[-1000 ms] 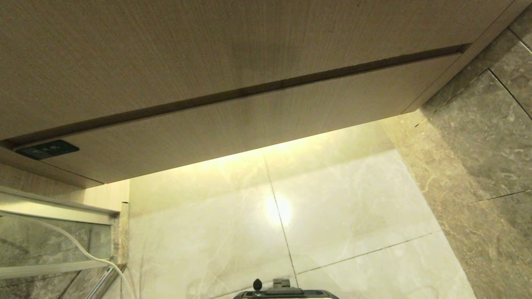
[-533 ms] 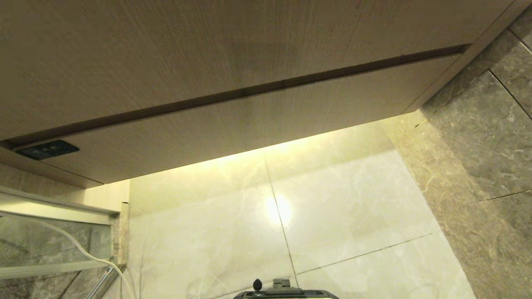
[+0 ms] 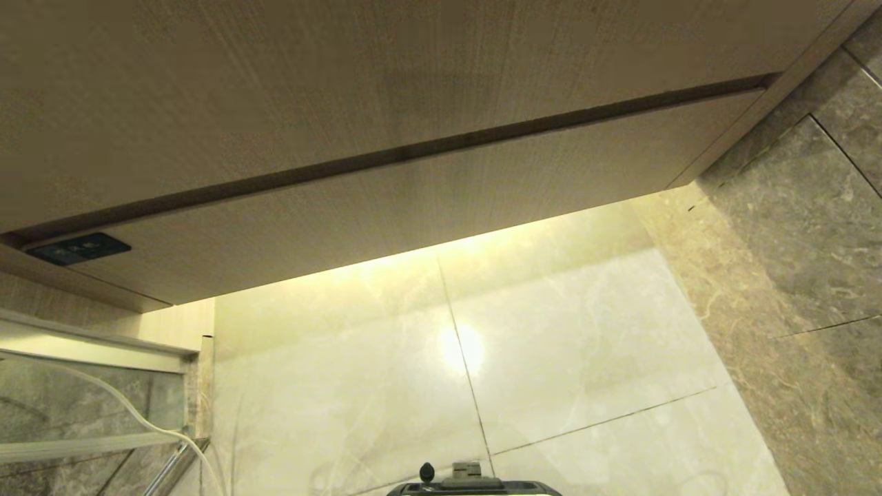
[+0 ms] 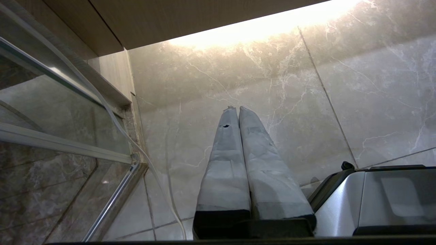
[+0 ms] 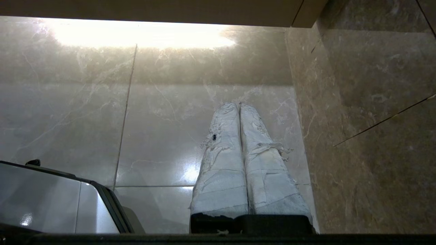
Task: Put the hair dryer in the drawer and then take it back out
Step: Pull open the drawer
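Note:
The drawer (image 3: 413, 200) is a wide light wood-grain front, closed, with a small black label (image 3: 79, 248) at its left corner, under a plain wood panel (image 3: 344, 83). The hair dryer is out of view. Neither arm shows in the head view. My left gripper (image 4: 237, 108) hangs low over the pale marble floor, its taped fingers pressed together, empty. My right gripper (image 5: 238, 104) also points at the floor, fingers shut on nothing, close to the brown marble wall (image 5: 368, 102).
A glass shower panel (image 4: 51, 112) with a metal frame and a thin white hose (image 3: 138, 413) stands at the left. Brown marble wall (image 3: 813, 207) bounds the right. My base's silver top (image 3: 475, 486) shows at the bottom edge. Light glows under the vanity.

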